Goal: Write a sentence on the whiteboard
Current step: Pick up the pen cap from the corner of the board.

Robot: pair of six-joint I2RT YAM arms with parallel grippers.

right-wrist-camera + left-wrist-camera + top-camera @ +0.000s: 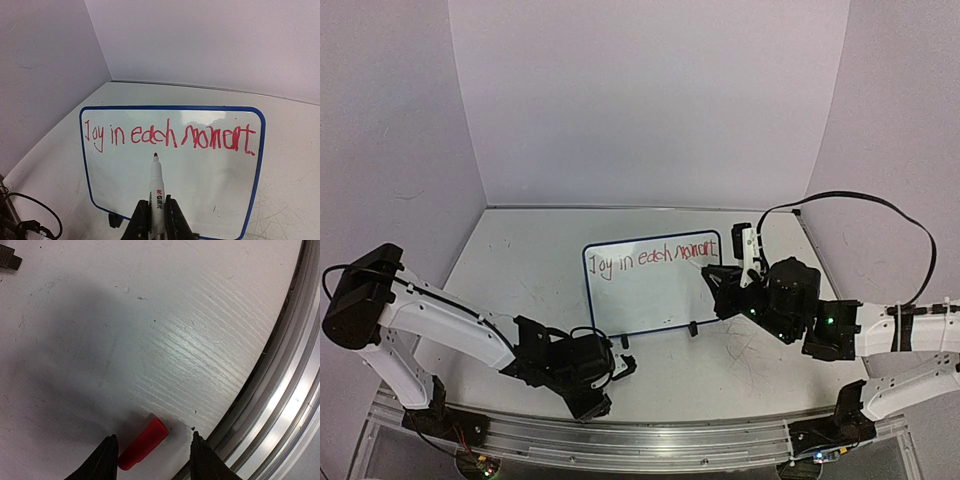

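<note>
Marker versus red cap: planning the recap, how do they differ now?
The marker is gripped in the right pincer; the red cap lies on the table inside the open left pincer. The marker is long and white-bodied; the cap short and all red. Both show red.

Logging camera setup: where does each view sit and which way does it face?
Top external: above and behind, looking down on left arm, right arm and whiteboard.
Left wrist: looks down at the tabletop; left end effector open around a red cap.
Right wrist: faces the whiteboard; right end effector grips a marker.
Shared: top external and right wrist show the sentence.
</note>
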